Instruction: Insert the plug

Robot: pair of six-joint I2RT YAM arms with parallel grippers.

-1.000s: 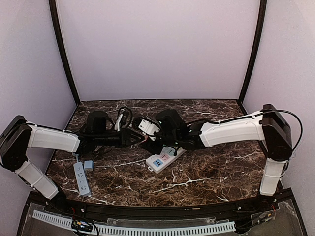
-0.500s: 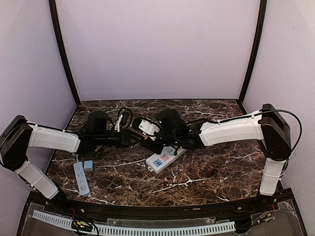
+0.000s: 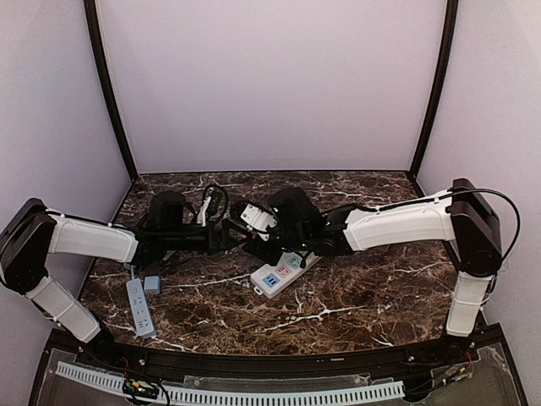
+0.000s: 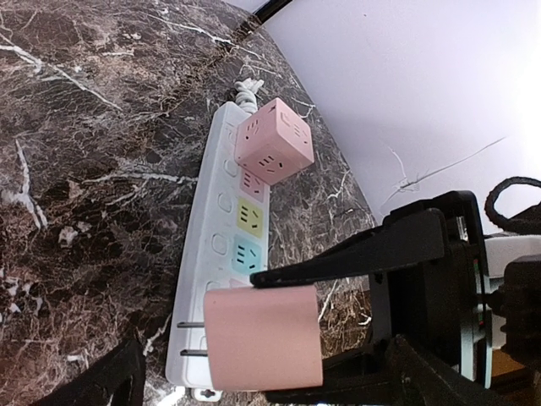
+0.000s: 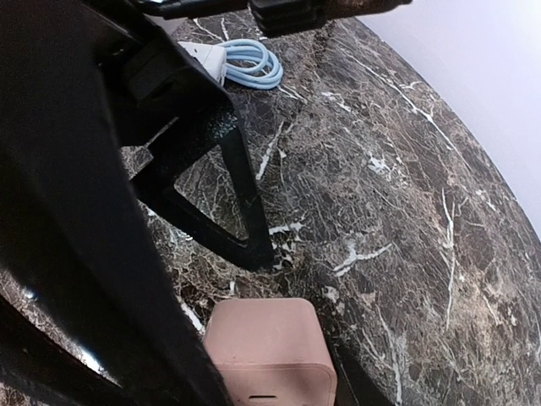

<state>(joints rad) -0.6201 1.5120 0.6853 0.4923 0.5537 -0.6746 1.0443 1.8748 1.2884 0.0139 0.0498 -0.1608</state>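
Note:
The pink plug (image 4: 262,337) hangs just above the end of the white power strip (image 4: 221,245), its two prongs pointing left in the left wrist view. My right gripper (image 5: 272,364) is shut on the plug (image 5: 269,345), and its thin black fingers (image 4: 355,250) clamp the plug from above and below. My left gripper (image 4: 262,376) stands open around it, jaws wide apart and off the plug. In the top view both grippers meet over the strip (image 3: 283,272), the left (image 3: 228,238) facing the right (image 3: 254,240), and the plug is hidden between them.
A pink cube adapter (image 4: 272,139) sits on the far part of the strip, above coloured sockets. A second grey-blue strip (image 3: 139,306) with a small blue adapter (image 3: 152,284) lies at front left. A coiled blue cable (image 5: 254,61) lies behind on the marble table (image 3: 363,296).
My left gripper's jaws have opened off the plug. The right gripper closed on the plug earlier in this second and keeps its hold. Both arms have barely moved.

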